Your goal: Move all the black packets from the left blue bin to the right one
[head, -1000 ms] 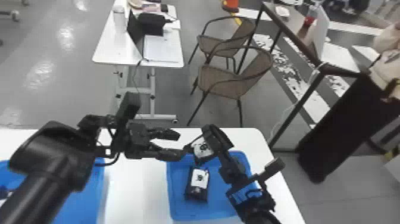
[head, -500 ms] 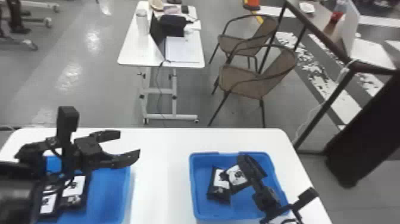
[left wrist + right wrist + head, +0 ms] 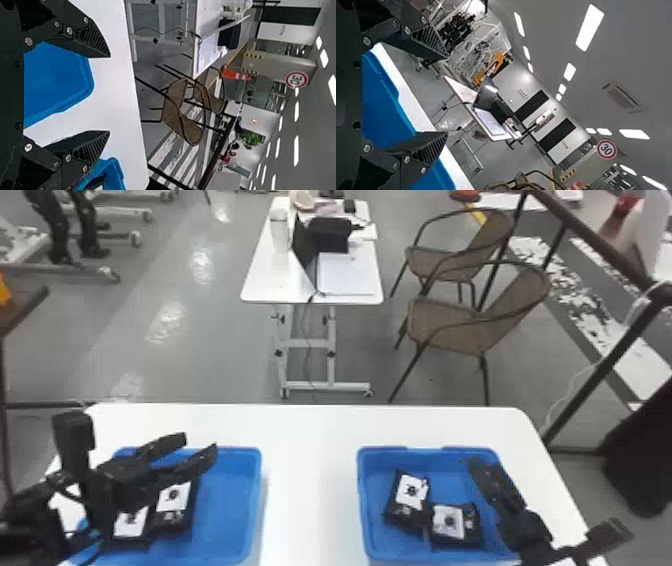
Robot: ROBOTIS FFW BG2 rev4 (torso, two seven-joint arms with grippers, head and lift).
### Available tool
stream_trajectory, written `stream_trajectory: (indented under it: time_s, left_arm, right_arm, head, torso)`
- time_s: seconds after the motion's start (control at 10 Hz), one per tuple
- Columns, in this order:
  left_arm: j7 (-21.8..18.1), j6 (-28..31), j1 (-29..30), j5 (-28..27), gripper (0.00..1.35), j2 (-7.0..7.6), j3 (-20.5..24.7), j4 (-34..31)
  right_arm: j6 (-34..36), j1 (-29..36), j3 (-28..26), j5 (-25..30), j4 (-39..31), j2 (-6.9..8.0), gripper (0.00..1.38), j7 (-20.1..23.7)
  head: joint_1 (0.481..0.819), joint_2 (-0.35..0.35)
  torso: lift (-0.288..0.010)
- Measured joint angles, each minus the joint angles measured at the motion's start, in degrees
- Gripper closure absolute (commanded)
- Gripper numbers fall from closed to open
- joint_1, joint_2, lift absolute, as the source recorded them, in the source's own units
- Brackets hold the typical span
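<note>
While our left pincer (image 3: pixel 200 444) hangs over the left blue bin (image 3: pixel 227 510), its fingers spread with nothing between them, we see two black packets in that bin, one (image 3: pixel 131 526) left of the other (image 3: pixel 172 496), partly hidden by the arm. Across the white bench (image 3: pixel 310 460), the right blue bin (image 3: pixel 369 510) holds two more, one (image 3: pixel 410 492) just left of its neighbour (image 3: pixel 450 522). At that bin's right side we have our right pincer (image 3: pixel 477 465), fingers parted and empty.
</note>
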Motion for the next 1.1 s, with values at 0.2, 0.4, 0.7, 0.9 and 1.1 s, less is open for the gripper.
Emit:
stream_trajectory:
  time_s: [0.2,0.4,0.7,0.9,1.1]
  left_arm:
    - [4.3,1.5,2.8,-4.2,0.43,-1.07,1.8,-0.8]
    - [11.5,4.2,5.5,-5.8,0.42,-1.28,1.3,-2.3]
    - [18.2,10.7,5.6,-8.4,0.42,-1.26,-0.4,-1.4]
    - [22.1,14.0,4.9,-9.6,0.42,-0.33,-1.9,-1.0]
    - [23.4,13.1,2.6,-8.3,0.42,1.21,-3.5,3.9]
  right_arm:
    - [0.6,3.1,-0.1,-2.1,-6.5,0.00,0.19,0.1]
    - [1.7,4.7,-0.1,-2.7,-9.7,0.00,0.19,0.1]
    - [2.7,4.9,-0.1,-2.8,-10.1,0.00,0.19,0.3]
    - [3.0,4.9,0.0,-2.8,-9.8,0.00,0.19,0.5]
    - [3.1,4.9,0.0,-2.8,-9.3,0.00,0.19,0.7]
  head:
    - [0.695,-0.031]
    - [0.695,0.001]
    - [0.695,0.024]
    - [0.695,0.041]
    - [0.695,0.049]
  torso:
    - [0.000]
    - [0.000]
    - [0.000]
    - [0.000]
    - [0.000]
